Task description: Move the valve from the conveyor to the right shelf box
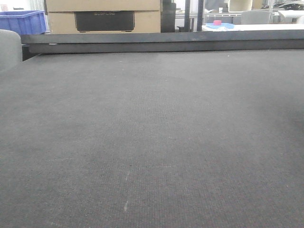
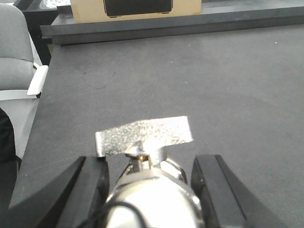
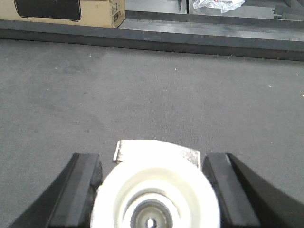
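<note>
So the left fingers (image 2: 90,190) are closed on the valve (image 2: 152,192). Its shiny rounded body fills the whole gap between the 2 dark fingers, touching both sides as far as the left wrist view shows. The flat lever piece (image 2: 142,135) sticks out ahead of the fingers, lying crosswise and looking bright and speckled. Under it is the conveyor (image 1: 152,142), a huge stretch of dark grey woven belt. Whether the valve is resting on the belt or hanging just over it can't be told from this angle.

The right fingers (image 3: 80,190) are clamped on something else: a white round part (image 3: 154,190) with a grey hole in the middle, wedged between the 2 fingers. A small metal tab (image 3: 191,154) peeks out behind its rim (can't tell what kind of part it is).

The front view shows only belt, with neither arm in it. The dark rail (image 1: 161,42) runs along the far edge. Beyond the rail sits a tan cardboard box (image 1: 104,14) with a black panel on its face. A blue crate (image 1: 21,21) is at the far left behind the rail, well apart from both arms. A grey chair (image 2: 14,52) stands just off the belt's left edge.
</note>
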